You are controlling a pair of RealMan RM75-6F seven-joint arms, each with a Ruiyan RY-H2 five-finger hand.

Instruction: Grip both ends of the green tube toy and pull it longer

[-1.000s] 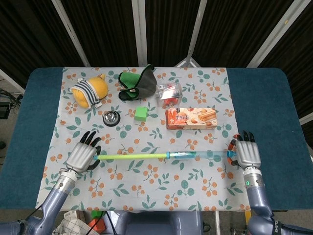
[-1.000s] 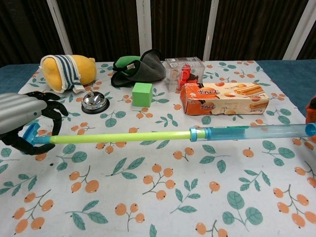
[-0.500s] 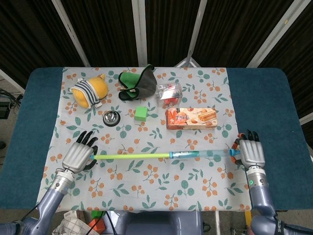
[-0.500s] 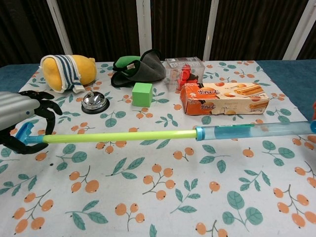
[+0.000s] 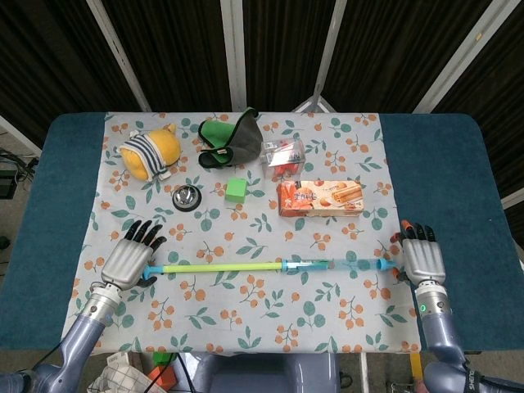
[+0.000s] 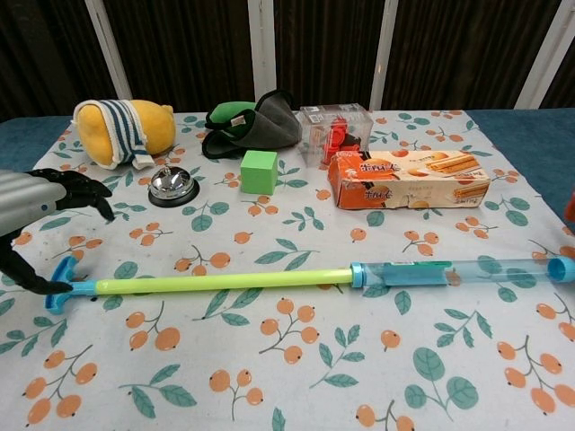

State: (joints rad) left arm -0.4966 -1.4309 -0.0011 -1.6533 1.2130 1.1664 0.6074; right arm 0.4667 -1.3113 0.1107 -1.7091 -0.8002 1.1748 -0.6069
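- Head view: tube toy [image 5: 270,266] now flat on cloth, in front of snack box [image 5: 320,197]; it hung raised 0.5 s ago.
- Left hand [image 5: 129,260] fingers spread, off handle.
- Right hand [image 5: 422,259] beside blue end; grip unclear.
- Judgement: fully extended, being released.

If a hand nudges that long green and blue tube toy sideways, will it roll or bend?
The tube toy looks round and slim, so it would probably roll on the flat tablecloth. It lies straight along its whole length, so it is likely stiff. Its T-shaped end might check the rolling.
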